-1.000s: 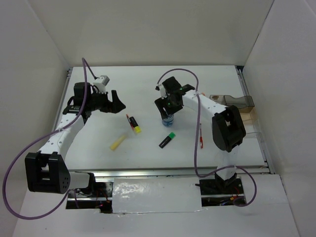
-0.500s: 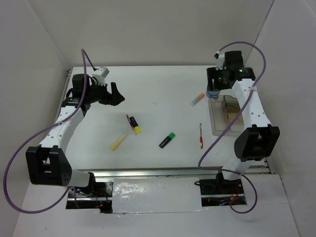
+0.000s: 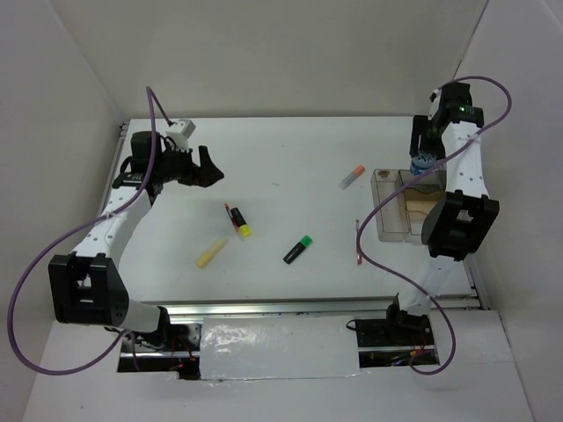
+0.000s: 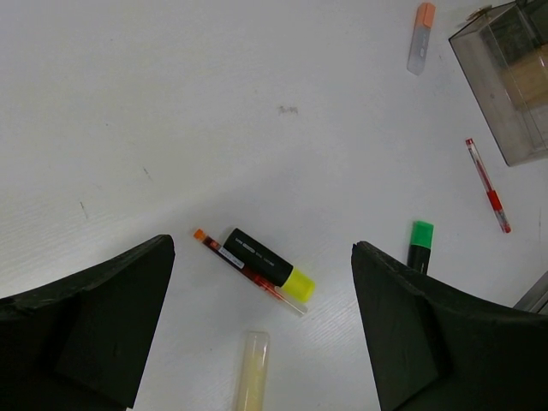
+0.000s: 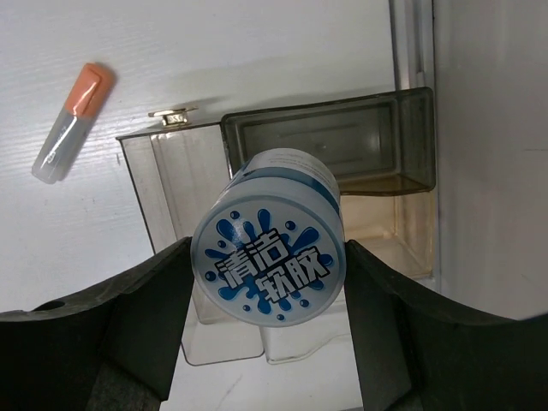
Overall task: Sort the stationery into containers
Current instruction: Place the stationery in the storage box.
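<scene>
The step in hand is the placing of the blue-topped round tub [image 5: 272, 257]. The right gripper [image 5: 267, 295] is clamped on its sides and holds it in the air above the smoky clear organiser [image 5: 368, 145] at the table's right edge. The tub looks narrow enough for the compartments. The next move therefore likely calls for centring it over a section, perhaps the tan box [image 3: 420, 209], then lowering it straight down before letting go. Otherwise it may catch on a wall. The left gripper [image 4: 261, 282] hangs over the table with its jaws spread wide and nothing between them. Below it lie the yellow-capped highlighter [image 4: 267, 264] and the pale yellow stick [image 4: 250, 372]. The green-capped highlighter [image 4: 418, 244], the orange-capped marker [image 4: 419, 38] and the thin red pen [image 4: 488, 184] are unsorted too.
</scene>
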Tool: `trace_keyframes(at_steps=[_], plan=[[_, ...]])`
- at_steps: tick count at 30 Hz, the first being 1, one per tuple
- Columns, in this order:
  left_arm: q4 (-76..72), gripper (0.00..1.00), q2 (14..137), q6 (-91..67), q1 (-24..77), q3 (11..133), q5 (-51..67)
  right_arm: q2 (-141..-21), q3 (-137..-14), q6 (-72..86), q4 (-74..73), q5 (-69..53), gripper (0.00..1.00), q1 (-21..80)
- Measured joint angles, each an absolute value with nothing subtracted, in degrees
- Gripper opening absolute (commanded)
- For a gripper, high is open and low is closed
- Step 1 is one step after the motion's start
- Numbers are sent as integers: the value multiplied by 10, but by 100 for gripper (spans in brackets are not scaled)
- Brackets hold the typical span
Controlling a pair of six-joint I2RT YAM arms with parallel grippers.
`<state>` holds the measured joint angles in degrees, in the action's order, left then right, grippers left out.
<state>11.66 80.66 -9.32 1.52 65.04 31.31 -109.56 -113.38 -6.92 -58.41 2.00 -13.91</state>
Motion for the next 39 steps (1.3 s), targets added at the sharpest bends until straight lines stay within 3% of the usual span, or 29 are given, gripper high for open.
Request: trace_keyframes(at_steps=[19, 39], plan=[[106, 96, 835, -107, 11, 651, 314, -1206, -1192, -41, -581, 16, 26, -162], [102, 95, 853, -109, 8, 658, 315, -1225, -1187, -41, -581, -20, 28, -152]])
